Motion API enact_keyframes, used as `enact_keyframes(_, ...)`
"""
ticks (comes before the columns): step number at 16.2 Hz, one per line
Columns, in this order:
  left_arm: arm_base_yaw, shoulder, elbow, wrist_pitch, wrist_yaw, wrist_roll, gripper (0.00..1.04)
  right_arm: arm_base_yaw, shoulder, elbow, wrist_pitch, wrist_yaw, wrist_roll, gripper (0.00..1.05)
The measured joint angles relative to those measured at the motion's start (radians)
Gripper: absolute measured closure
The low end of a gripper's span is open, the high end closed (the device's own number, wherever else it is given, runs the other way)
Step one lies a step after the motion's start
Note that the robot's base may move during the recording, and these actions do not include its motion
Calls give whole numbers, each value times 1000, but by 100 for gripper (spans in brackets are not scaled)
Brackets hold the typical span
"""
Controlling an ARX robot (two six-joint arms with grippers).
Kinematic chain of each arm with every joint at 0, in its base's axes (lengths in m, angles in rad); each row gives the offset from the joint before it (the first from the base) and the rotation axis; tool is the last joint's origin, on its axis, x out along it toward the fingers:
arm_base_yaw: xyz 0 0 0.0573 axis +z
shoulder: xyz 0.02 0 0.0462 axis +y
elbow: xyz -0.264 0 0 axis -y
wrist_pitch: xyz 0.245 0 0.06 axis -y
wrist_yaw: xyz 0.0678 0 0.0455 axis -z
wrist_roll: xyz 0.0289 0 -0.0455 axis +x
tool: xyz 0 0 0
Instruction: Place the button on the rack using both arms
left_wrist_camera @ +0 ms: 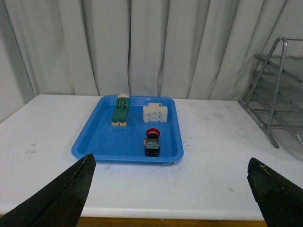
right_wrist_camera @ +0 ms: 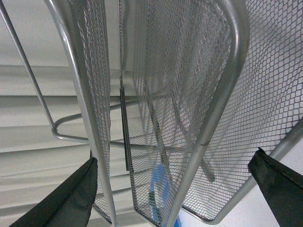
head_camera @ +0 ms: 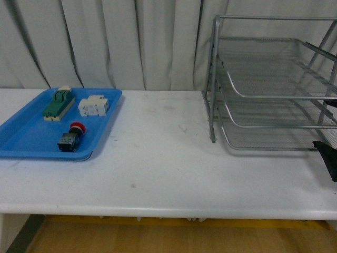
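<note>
**One button in the tray, one rack well apart**

One small push-button point(head_camera: 71, 137), red-capped on a black body, lies on its side near the front rim of one flat blue plastic tray point(head_camera: 26, 134). One green-and-cream component point(head_camera: 59, 104) and one white terminal block point(head_camera: 93, 105) share the tray. The button's long axis runs front to back, with the cap toward the curtain point(head_camera: 105, 42). Bare white table point(head_camera: 158, 158) separates the tray from one silver three-tier wire-mesh rack point(head_camera: 274, 89). The left pincer point(left_wrist_camera: 170, 191) and right pincer point(right_wrist_camera: 170, 189) both gape wide, the right close against the mesh.

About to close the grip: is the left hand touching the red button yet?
Apart. The left wrist view shows the left hand open, with the button lying in the blue tray well ahead of its fingers.
</note>
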Motion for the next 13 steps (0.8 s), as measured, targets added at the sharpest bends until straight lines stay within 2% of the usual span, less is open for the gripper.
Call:
enact_keyframes(10, 0, 0, 0, 0, 0, 0, 7, 0, 62, 63, -1, 5, -19, 6)
enact_keyframes(11, 0, 0, 0, 0, 0, 0, 7, 0, 72, 79, 0, 6, -26, 9)
enact_keyframes(13, 0, 0, 0, 0, 0, 0, 7, 0, 87, 101, 0, 6, -36, 21)
